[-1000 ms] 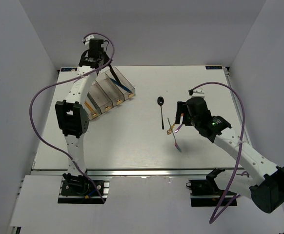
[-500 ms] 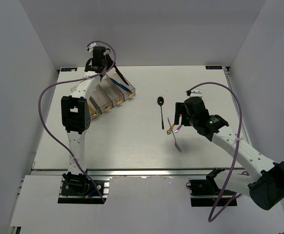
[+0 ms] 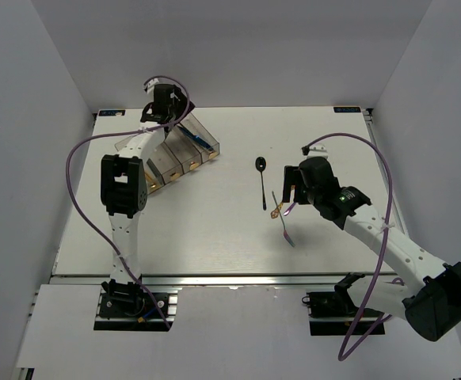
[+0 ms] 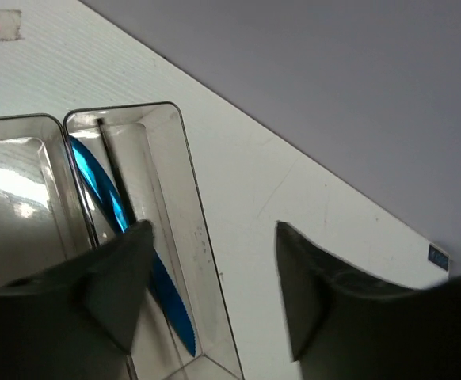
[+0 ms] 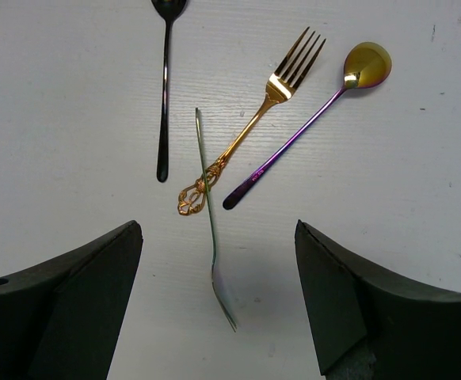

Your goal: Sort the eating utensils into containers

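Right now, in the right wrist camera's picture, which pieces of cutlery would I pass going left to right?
Black spoon, gold fork, purple-gold spoon. The slim silvery piece crosses the fork's handle, so I skip it.

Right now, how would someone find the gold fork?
Look at the table, in front of the right gripper, where four pieces lie. The gold fork is the only all-gold one, with four tines and a curly handle crossed by a silvery utensil.
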